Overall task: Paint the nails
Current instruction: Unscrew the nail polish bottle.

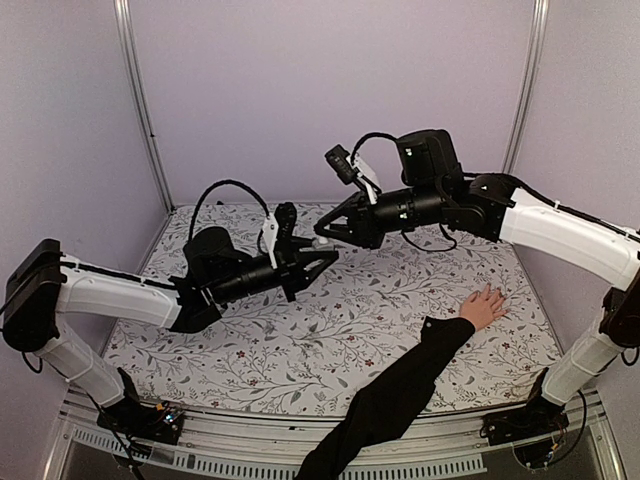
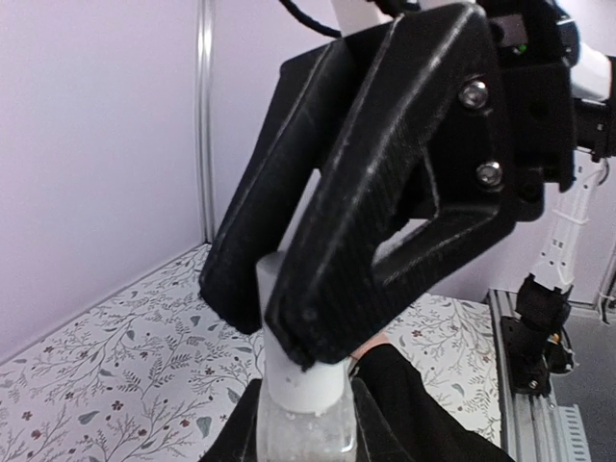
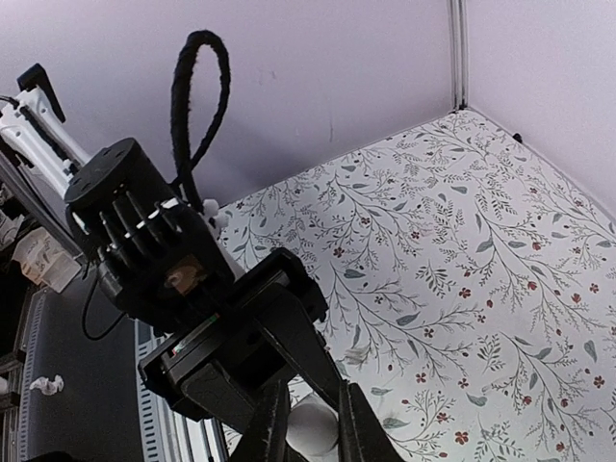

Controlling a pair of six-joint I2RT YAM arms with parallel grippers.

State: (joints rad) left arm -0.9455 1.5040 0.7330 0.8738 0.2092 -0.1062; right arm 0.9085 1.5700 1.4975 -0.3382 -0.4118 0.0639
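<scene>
Fingers (image 3: 272,423) of your right gripper (image 3: 310,416) are pinched tight on the white cap (image 3: 314,433) of the small bottle (image 2: 303,433). Your left gripper (image 1: 324,252) is squeezed shut on the bottle's body and holds it up in the air over the middle of the table (image 1: 300,345). The nails are on the hand (image 1: 486,306) that lies flat near the right side of the table, fingers spread, with a long black sleeve (image 1: 400,390). They are too tiny to see from above.

Your job now looks like getting the cap off. Hold the bottle firm with the left and turn only the cap with the right. Go slowly. Then lift the cap straight out, so the brush that is likely under it does not scrape the rim or drip.

The table has a cloth with little leaves and red flowers, and a drip would likely stain it. Pale purple walls (image 1: 300,100) stand close around, with shiny metal poles (image 1: 140,100) in the corners, so make only small moves with your arms.
</scene>
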